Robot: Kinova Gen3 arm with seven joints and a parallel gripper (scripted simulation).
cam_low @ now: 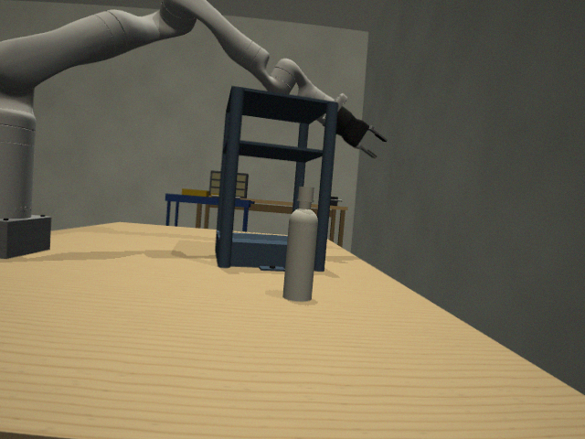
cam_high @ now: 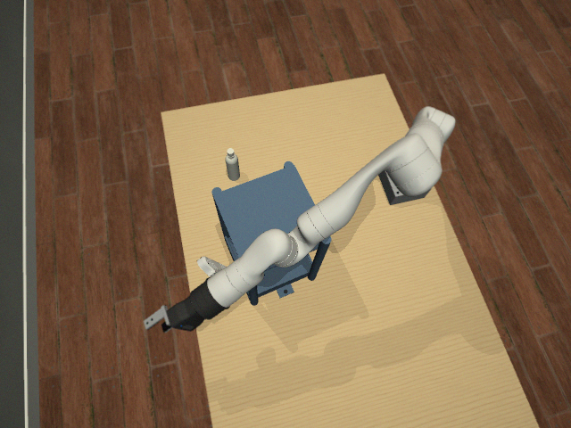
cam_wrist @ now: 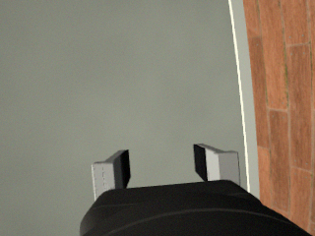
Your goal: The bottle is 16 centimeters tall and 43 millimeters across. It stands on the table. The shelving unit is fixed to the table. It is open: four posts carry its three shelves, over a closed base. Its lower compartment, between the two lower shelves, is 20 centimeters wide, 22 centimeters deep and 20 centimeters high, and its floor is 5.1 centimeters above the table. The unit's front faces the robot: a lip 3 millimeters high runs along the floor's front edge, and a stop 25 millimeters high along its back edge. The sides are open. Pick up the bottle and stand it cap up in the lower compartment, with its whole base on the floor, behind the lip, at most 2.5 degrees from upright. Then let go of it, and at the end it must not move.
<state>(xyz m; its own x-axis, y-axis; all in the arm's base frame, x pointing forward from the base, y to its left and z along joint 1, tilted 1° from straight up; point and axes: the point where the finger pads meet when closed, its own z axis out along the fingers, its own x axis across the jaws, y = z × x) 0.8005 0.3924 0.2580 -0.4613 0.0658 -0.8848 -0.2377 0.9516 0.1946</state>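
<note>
The grey bottle [cam_high: 232,164] stands upright on the table beside the blue shelving unit [cam_high: 266,209]. In the exterior view the bottle [cam_low: 300,253] stands in front of the unit [cam_low: 276,181], cap up. My arm reaches over the unit's top shelf. My gripper [cam_high: 156,320] is open and empty, out past the table's edge above the floor, far from the bottle. It shows high beside the unit's top in the exterior view [cam_low: 374,143]. In the wrist view my fingers stand wide apart with only a grey wall and the wooden floor beyond them.
The arm's base [cam_high: 400,188] is fixed on the table on the far side of the unit from the bottle. The unit's posts and shelves lie under my forearm. Other tables [cam_low: 255,208] stand far behind.
</note>
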